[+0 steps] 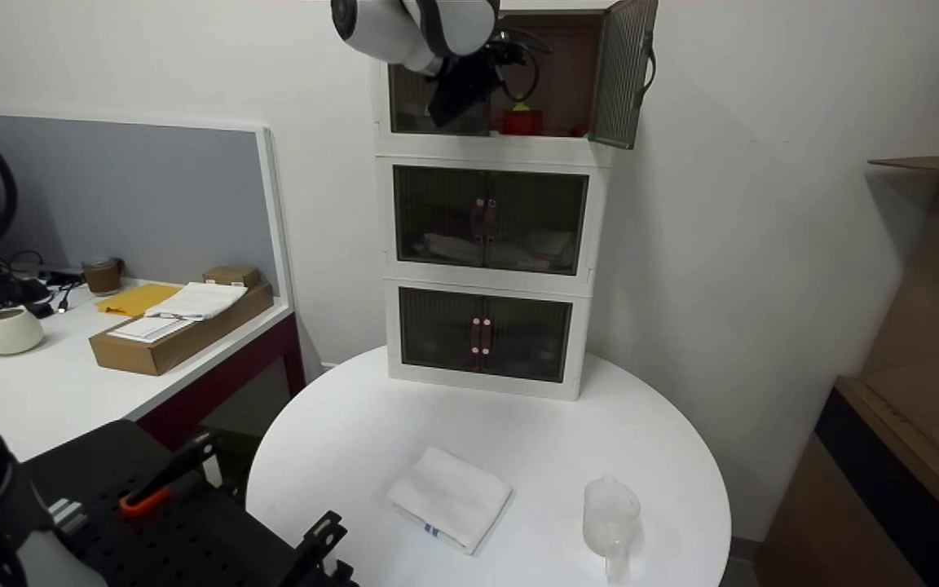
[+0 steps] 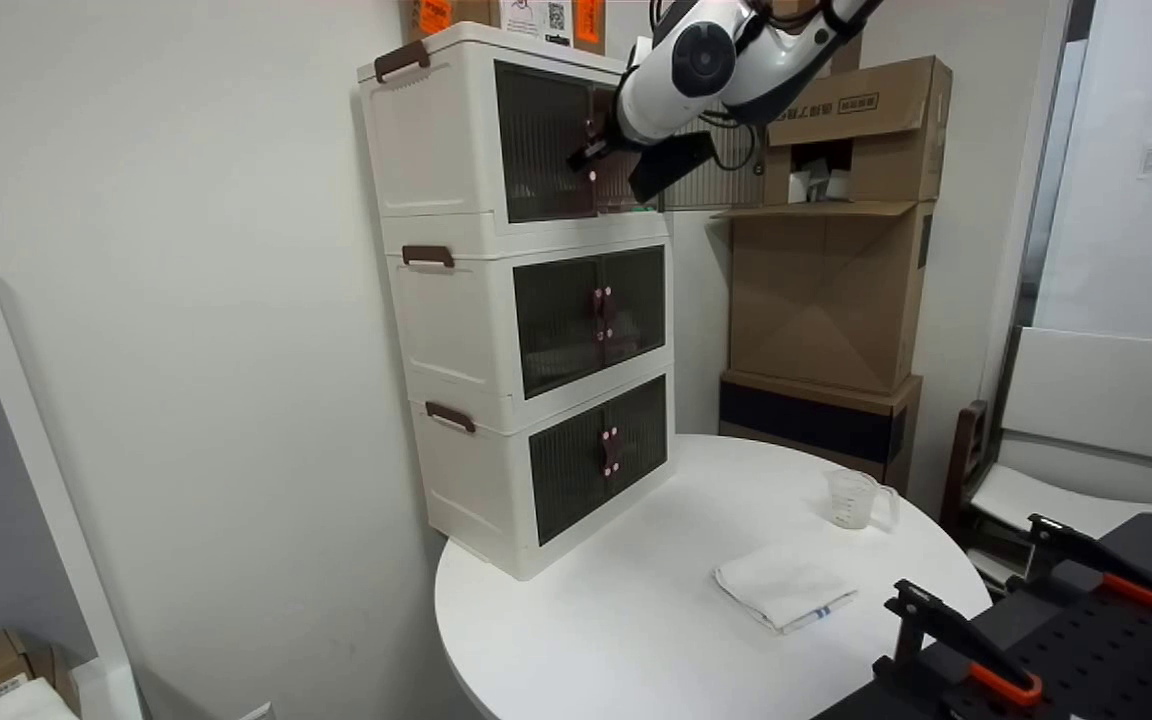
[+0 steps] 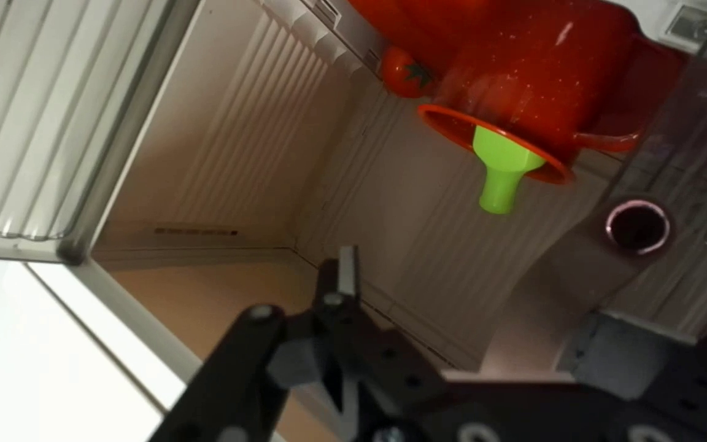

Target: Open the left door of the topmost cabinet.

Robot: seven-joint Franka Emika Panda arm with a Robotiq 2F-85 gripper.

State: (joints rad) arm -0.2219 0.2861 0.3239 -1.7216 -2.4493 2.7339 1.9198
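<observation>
Straddling the handle [image 3: 550,313] of the left door [image 2: 544,145], which sits closed on the topmost cabinet [image 2: 436,150].
The claw [image 3: 479,310] is spread, its fingers [image 3: 348,273] on either side of the handle in the wrist view; whether one touches it, I cannot tell. The right door [image 1: 624,77] stands swung out. From here, a light or off-centre pinch would likely let the curved handle slide free, and a pull that strays from the left door's arc could twist it or shift the whole cabinet. Going in too deep might knock the red cup [image 3: 544,73] inside.
</observation>
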